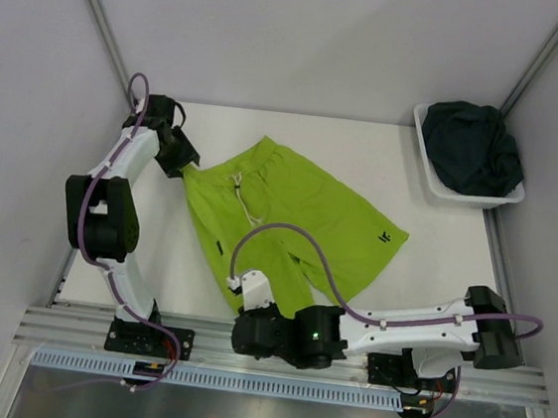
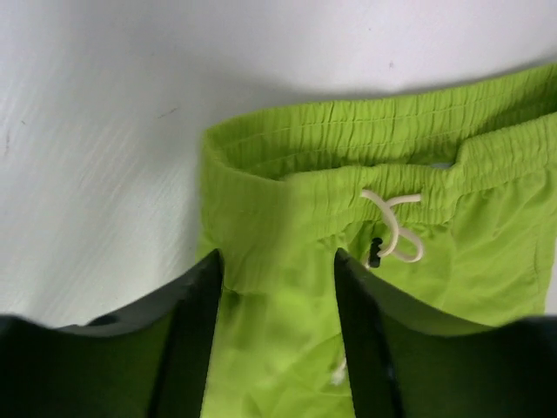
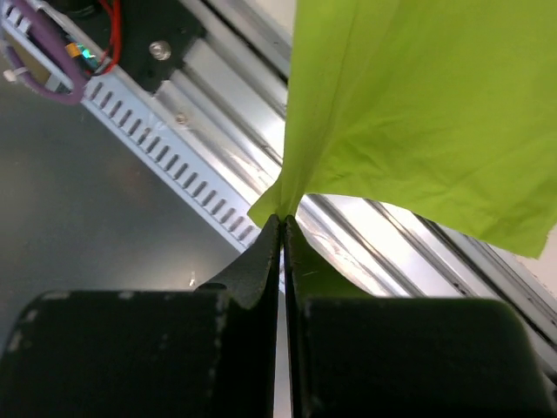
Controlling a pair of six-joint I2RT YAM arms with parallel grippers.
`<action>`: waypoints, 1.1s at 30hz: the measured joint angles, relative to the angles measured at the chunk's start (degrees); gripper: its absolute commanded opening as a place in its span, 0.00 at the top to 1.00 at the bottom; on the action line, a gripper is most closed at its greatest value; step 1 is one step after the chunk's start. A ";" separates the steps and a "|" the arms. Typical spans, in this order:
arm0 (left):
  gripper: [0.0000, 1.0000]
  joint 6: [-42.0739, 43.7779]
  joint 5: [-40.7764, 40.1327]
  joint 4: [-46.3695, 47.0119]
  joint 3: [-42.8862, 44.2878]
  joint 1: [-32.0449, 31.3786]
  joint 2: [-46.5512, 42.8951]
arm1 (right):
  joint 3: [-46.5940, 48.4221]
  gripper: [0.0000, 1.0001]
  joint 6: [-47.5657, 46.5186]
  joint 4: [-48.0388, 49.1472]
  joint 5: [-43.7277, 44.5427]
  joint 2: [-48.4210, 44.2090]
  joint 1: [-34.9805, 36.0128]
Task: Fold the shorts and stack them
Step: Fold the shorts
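The lime green shorts (image 1: 299, 211) lie spread on the white table, waistband toward the far left. My left gripper (image 1: 189, 165) is at the waistband's left corner. In the left wrist view it (image 2: 277, 261) stands open, and the green shorts (image 2: 348, 148) with their white drawstring (image 2: 396, 226) lie between and beyond the fingers. My right gripper (image 1: 248, 314) is at the near table edge, and the right wrist view shows it (image 3: 283, 222) shut on a corner of one leg of the green shorts (image 3: 418, 96). The dark shorts (image 1: 470, 144) sit bunched in the basket.
A white basket (image 1: 432, 180) stands at the far right corner of the table. The aluminium rail (image 1: 77, 328) runs along the near edge under the right gripper. Frame posts rise at the far left and right.
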 measured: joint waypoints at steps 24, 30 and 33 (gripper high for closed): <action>0.24 0.70 6.10 11.91 -24.74 5.68 -14.67 | -22.12 1.00 0.76 6.08 -8.72 -11.96 -19.91; 0.33 -1.40 14.36 25.57 -39.85 13.75 -24.59 | -22.32 1.00 -0.13 7.82 -9.51 -12.07 -21.42; 0.44 -2.75 16.57 30.42 -44.17 15.67 -26.97 | -22.34 1.00 -0.37 8.41 -9.94 -12.07 -21.68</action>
